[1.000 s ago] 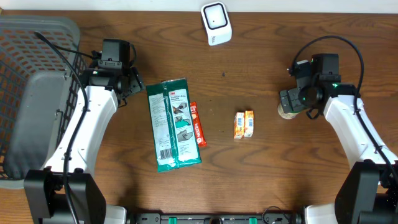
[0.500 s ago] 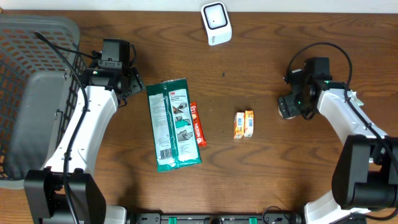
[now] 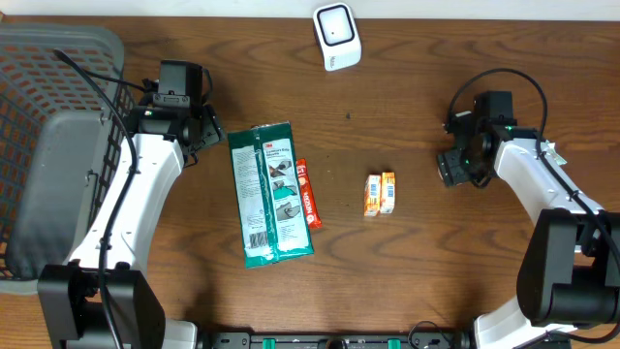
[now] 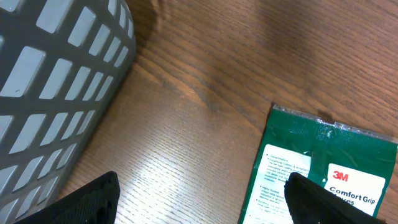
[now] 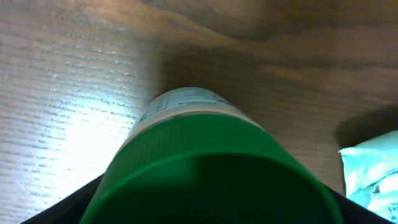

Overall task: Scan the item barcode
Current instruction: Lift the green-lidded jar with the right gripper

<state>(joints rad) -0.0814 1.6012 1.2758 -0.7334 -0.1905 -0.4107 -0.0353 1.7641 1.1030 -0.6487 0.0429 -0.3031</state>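
Brown wooden table: grey basket at left, green package mid-left, white scanner at the far edge. The left gripper stands apart, with nothing between. Only the right wrist view shows the green-capped bottle, at right, under the right gripper; I cannot tell whether it is clamped.
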